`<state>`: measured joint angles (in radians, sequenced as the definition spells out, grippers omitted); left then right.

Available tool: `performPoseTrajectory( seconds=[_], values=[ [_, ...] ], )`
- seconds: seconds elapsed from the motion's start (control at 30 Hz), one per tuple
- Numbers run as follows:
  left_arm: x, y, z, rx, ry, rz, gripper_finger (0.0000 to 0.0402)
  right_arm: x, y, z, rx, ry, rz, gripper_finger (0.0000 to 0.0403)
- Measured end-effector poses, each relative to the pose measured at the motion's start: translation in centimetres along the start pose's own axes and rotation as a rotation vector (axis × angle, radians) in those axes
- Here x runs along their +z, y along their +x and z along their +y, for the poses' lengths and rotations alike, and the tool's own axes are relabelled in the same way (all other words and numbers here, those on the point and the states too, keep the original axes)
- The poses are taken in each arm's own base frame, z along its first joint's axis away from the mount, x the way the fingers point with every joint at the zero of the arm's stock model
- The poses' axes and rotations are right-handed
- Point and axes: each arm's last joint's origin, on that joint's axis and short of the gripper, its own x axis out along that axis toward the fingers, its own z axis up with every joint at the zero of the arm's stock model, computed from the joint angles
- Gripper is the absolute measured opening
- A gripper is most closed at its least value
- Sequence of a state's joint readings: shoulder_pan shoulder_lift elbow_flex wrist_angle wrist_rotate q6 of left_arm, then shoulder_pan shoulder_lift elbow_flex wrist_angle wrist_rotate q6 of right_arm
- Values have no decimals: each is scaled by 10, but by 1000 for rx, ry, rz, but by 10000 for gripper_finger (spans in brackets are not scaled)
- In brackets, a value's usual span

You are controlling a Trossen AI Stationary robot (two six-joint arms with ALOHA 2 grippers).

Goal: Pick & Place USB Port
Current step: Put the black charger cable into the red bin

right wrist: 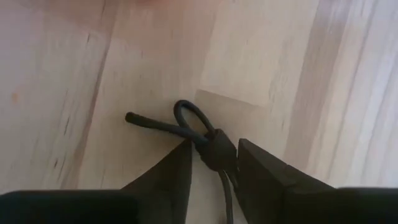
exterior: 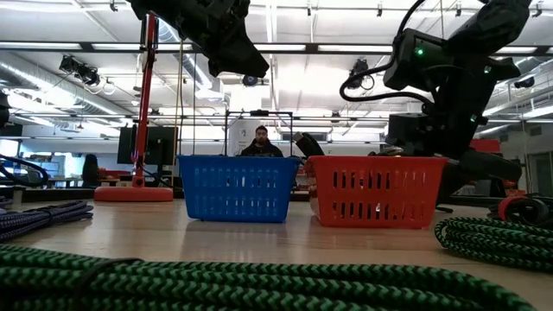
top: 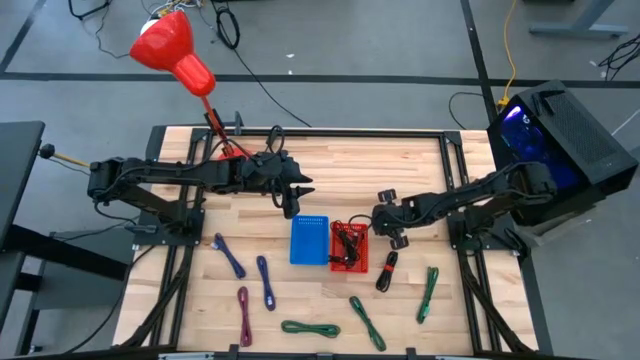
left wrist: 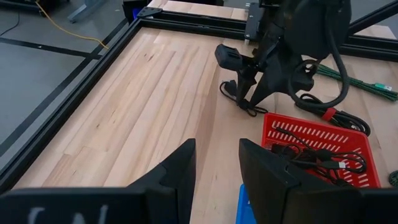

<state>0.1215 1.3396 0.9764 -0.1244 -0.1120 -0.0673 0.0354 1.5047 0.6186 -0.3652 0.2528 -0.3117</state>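
Right wrist view: my right gripper [right wrist: 214, 155] is closing its fingers around a black cable [right wrist: 186, 127], looped end poking out over the wooden table [top: 340, 170], just beside the red basket [top: 350, 262]. My left gripper [left wrist: 216, 171] hovers partly open and empty, near the blue basket [top: 309, 240].

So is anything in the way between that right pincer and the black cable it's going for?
Nothing visible. The right pincer already has the black cable between its fingers, low over the bare wood beside the red basket. That basket sits right next to it, with no obstacle between. The left pincer hangs apart, above the blue basket.
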Motion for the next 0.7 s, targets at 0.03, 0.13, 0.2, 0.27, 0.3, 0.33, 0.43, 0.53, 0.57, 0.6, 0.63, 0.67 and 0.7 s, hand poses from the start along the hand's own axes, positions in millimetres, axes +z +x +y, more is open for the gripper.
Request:
performPoseTrajectory(
  seconds=[0.03,0.13,0.2,0.27,0.3,0.33,0.43,0.53,0.57,0.6,0.63,0.67,0.7],
  values=[
    [0,0,0,0,0,0,126,-1,0,-1,1,7,6,113],
    [0,0,0,0,0,0,126,-4,1,-4,27,68,22,47],
    [0,0,0,0,0,0,126,-4,2,-6,42,133,14,20],
    [0,0,0,0,0,0,126,-3,2,-6,31,182,7,19],
    [0,0,0,0,0,0,126,-3,2,-6,24,190,7,16],
    [0,0,0,0,0,0,126,-3,2,-7,21,190,8,13],
    [0,0,0,-1,-4,0,126,-3,1,-8,-9,163,40,13],
    [0,0,0,-1,-6,0,126,-3,-4,-15,-30,152,115,12],
    [0,0,0,-1,-6,0,126,2,-7,-20,-33,161,110,12],
    [0,0,0,-1,-7,0,126,8,-11,-24,-41,169,86,12],
    [0,0,0,-1,-7,0,126,15,-15,-28,-46,171,62,12],
    [0,0,0,-1,-7,0,126,20,-20,-32,-47,164,52,12],
    [0,0,0,-1,-11,0,126,23,-24,-34,-45,150,59,12]
  ],
)
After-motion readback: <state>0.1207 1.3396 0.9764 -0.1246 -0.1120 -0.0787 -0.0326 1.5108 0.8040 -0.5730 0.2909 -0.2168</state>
